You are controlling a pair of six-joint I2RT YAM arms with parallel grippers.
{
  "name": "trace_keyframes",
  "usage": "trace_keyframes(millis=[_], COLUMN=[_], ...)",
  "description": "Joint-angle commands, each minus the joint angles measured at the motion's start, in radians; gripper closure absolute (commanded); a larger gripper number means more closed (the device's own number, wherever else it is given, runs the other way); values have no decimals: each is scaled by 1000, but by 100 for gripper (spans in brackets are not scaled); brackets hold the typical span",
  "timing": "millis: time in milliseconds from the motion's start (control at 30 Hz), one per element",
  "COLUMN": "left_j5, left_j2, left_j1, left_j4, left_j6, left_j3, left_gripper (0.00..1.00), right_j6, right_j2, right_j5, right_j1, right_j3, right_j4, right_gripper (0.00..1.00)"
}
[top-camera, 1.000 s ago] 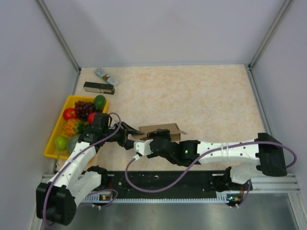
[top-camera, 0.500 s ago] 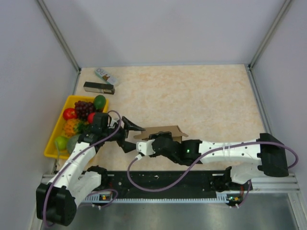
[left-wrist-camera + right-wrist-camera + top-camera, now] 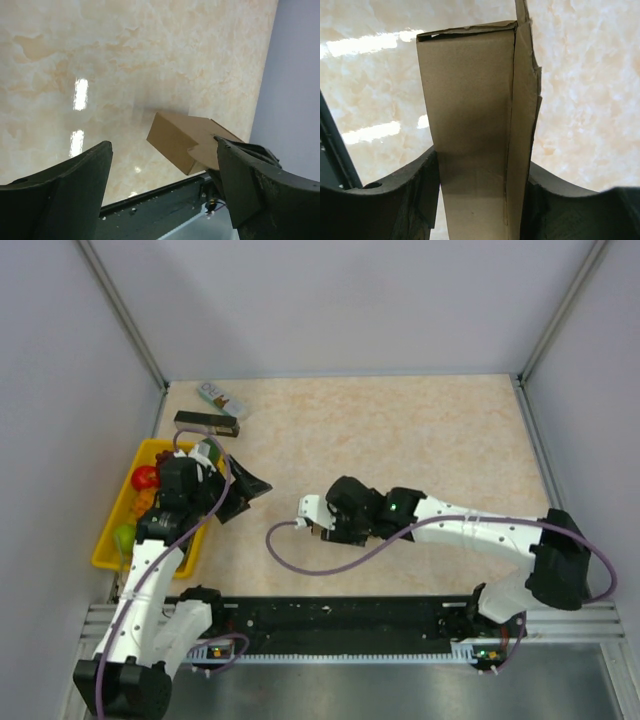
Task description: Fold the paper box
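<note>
The paper box (image 3: 475, 115) is a brown folded carton standing upright between my right gripper's (image 3: 480, 200) jaws, which are shut on its two sides; a loose flap runs along its right edge. In the top view the right gripper (image 3: 328, 520) sits near the table's front middle and hides the box beneath it. In the left wrist view the box (image 3: 182, 142) floats beyond the jaws, partly behind the right finger (image 3: 260, 190). My left gripper (image 3: 162, 192) is open with nothing in it, and in the top view the left gripper (image 3: 248, 496) is well left of the box.
A yellow tray (image 3: 108, 558) of fruit lies at the left edge, under the left arm. A slim black box (image 3: 207, 423) and a small white packet (image 3: 222, 397) lie at the back left. A black rail (image 3: 350, 615) runs along the near edge.
My left gripper opened, let go of the box and pulled back left toward the tray. My right gripper closed on the box and shifted slightly back and right, covering it from above.
</note>
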Motion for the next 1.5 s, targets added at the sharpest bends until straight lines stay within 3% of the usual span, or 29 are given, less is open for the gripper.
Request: trace_keyframes(millis=[0, 300, 600, 700, 1000, 1233, 1467], left_j5=[-16, 30, 53, 63, 50, 56, 109], left_j2=[-63, -133, -174, -177, -188, -188, -183], left_j1=[2, 2, 2, 2, 2, 2, 2], left_j4=[76, 16, -4, -4, -25, -22, 11], left_j6=[139, 234, 256, 256, 282, 290, 317], left_j3=[-10, -9, -29, -24, -13, -16, -45], left_gripper=[12, 14, 14, 14, 15, 14, 14], right_j6=[50, 38, 15, 18, 17, 24, 44], right_j2=[81, 247, 273, 265, 203, 177, 135], right_j5=[-257, -351, -337, -328, -250, -236, -247], right_j1=[-98, -173, -173, -173, -158, -151, -151], right_j3=[131, 277, 254, 230, 131, 138, 157], right_j4=[-153, -258, -217, -189, -94, -89, -89], right_gripper=[65, 62, 57, 49, 39, 22, 11])
